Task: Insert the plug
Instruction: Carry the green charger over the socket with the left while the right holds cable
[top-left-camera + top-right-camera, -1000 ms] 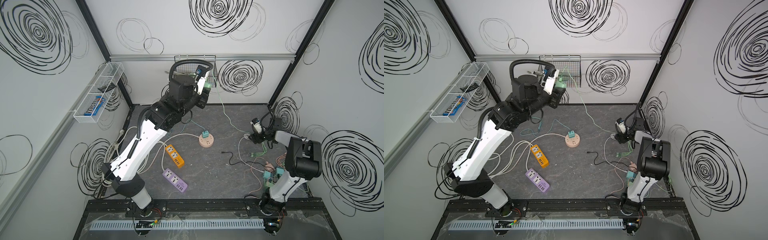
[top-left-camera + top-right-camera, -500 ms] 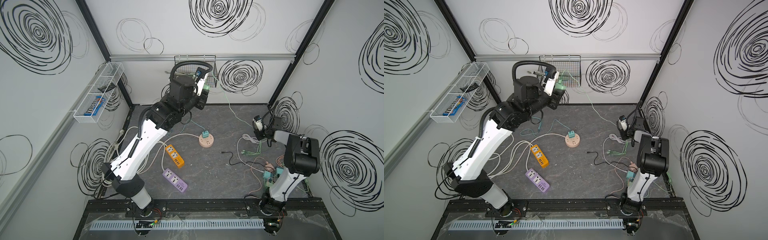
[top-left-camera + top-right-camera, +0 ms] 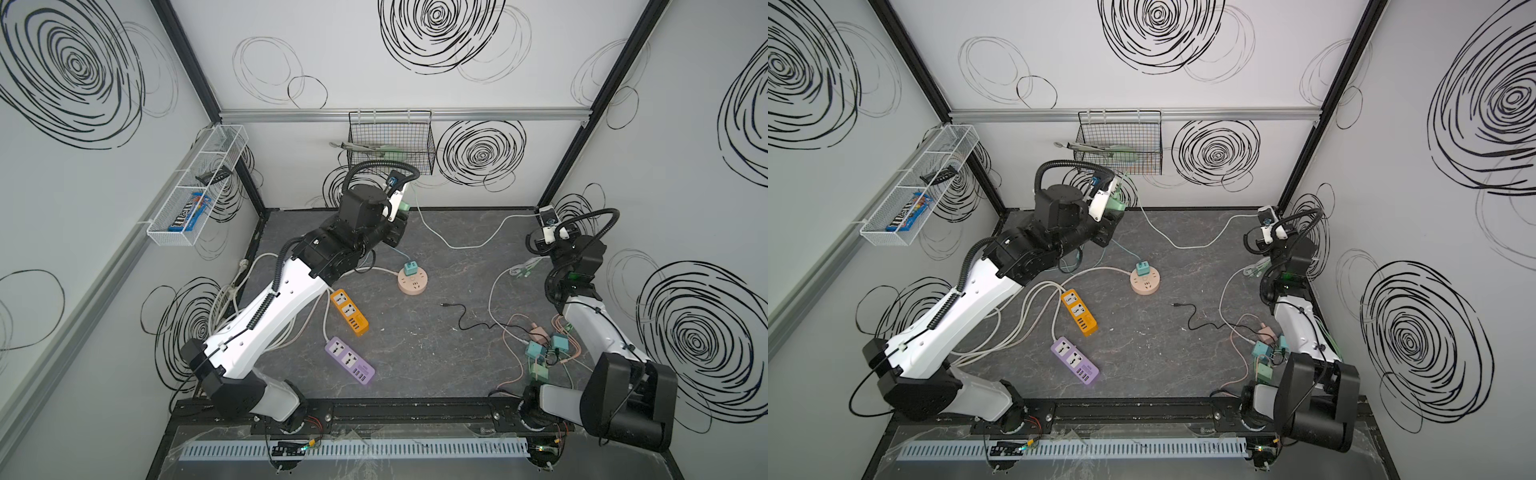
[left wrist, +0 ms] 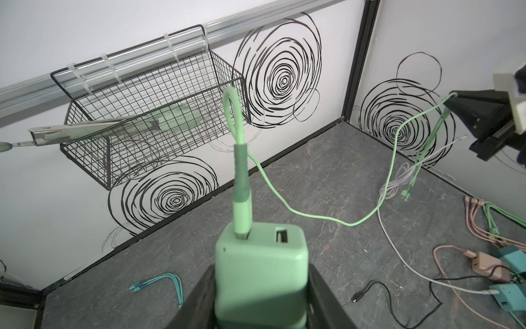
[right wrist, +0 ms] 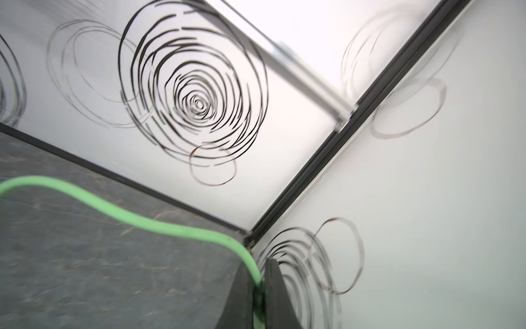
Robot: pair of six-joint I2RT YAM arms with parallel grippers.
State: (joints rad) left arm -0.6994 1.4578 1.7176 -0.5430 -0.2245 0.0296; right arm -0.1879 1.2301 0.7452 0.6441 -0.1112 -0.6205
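Right now, holding the green plug block (image 4: 260,265) tight in the left claw (image 4: 260,297), with a black finger pressed on each side. Held up in the air near the back wall, just under the black wire basket (image 3: 424,162), well above the grey floor (image 3: 415,340). Stuck into the top of the block: a green cord (image 4: 241,182). Looping up first, then dipping down low and climbing across to the far right corner. Pinched there in the right claw (image 5: 258,267), shut almost all the way on that thin cord. Hanging loose below that claw: the cord's little ends (image 4: 405,194).

Down on the floor, three places to plug in. Nearest to the block, a round pink socket (image 3: 412,284) with a small blue-green plug (image 3: 410,267) already sitting in it. Closer to the front, an orange strip (image 3: 349,312) and then a purple strip (image 3: 350,360), both lying flat. Over by the right arm, a messy pile of more little plugs and cords (image 3: 540,353). Not yet pushed into any socket, that green block.
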